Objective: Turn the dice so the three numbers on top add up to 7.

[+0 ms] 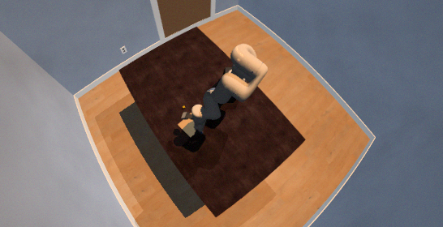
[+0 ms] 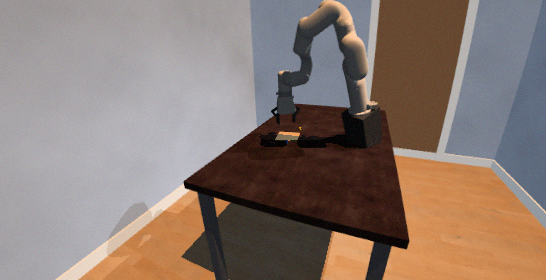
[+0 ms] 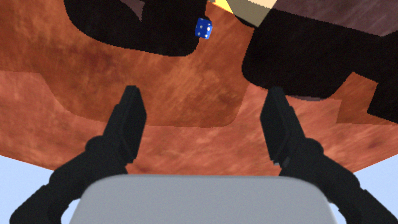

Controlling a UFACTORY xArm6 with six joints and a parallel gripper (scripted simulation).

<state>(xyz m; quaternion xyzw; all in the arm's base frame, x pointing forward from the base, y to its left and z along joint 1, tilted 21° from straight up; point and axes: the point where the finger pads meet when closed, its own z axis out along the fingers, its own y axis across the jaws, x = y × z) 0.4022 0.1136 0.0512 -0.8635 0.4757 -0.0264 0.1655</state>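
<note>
The pale tan mat (image 1: 188,128) (image 2: 286,138) (image 3: 253,13) lies on the table, partly in shadow and cut off by the top edge of the wrist view. A blue die (image 3: 203,28) with white pips lies on the table just off the mat's edge. A small yellow-orange die (image 1: 183,107) (image 2: 300,128) stands apart, beyond the mat. A bright yellow patch shows at the mat's edge; I cannot tell whether it is a die. The third die and the top numbers cannot be made out. My gripper (image 2: 286,121) (image 3: 203,101) is open and empty, above the mat area, with the blue die ahead of its fingers.
The dark brown table (image 1: 268,135) (image 2: 320,187) carries the arm's black base block (image 2: 362,128) at its side. Dark shadows of the arm and gripper fall around the mat and the blue die. The table's long edge runs near the mat.
</note>
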